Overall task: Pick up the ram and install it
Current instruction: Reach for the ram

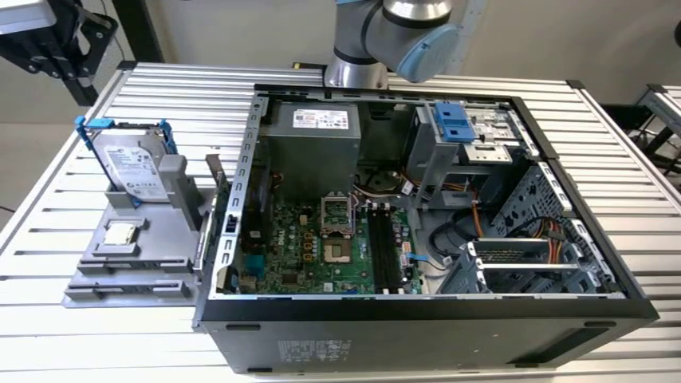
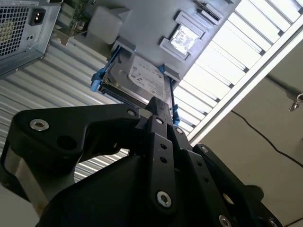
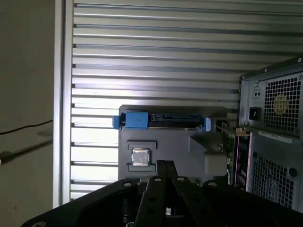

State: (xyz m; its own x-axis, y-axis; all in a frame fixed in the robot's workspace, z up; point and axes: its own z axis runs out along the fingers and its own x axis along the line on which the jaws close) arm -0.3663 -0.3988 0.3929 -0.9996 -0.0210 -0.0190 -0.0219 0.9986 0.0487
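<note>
1. Black gripper [image 3: 165, 164]: in both wrist views the fingers are seen drawn together with nothing between them. It is held high near the grey fixture and the hard drive. The pad faces are masked by its own linkage.
2. Grey plastic fixture [image 3: 182, 146]: set on the bench just beside the case, probably so that each part is offered at a fixed pose. A small square silver processor chip [image 3: 138, 157] is laid flat in a recess.
3. Silver hard drive in a blue bracket [image 1: 133, 163]: stood on edge in the fixture. Its top edge is left free, judged to allow a grasp from above.
4. The ram, a thin greenish stick [image 1: 216, 177]: seen in the exterior view in the long narrow holders at the fixture's front, not yet picked up. The chips and the seated lower edge cannot be made out.
5. Open black computer case [image 1: 426, 307]: laid on its side with the panel off, so the green motherboard [image 1: 319, 247] faces up. The long black memory slots [image 1: 383, 247] appear unfilled. The latch positions cannot be told.
6. Slatted aluminium bench [image 1: 627, 144]: everything is carried on it.
7. Grey and blue robot arm [image 1: 410, 32]: cut off at the top edge of the exterior view.
</note>
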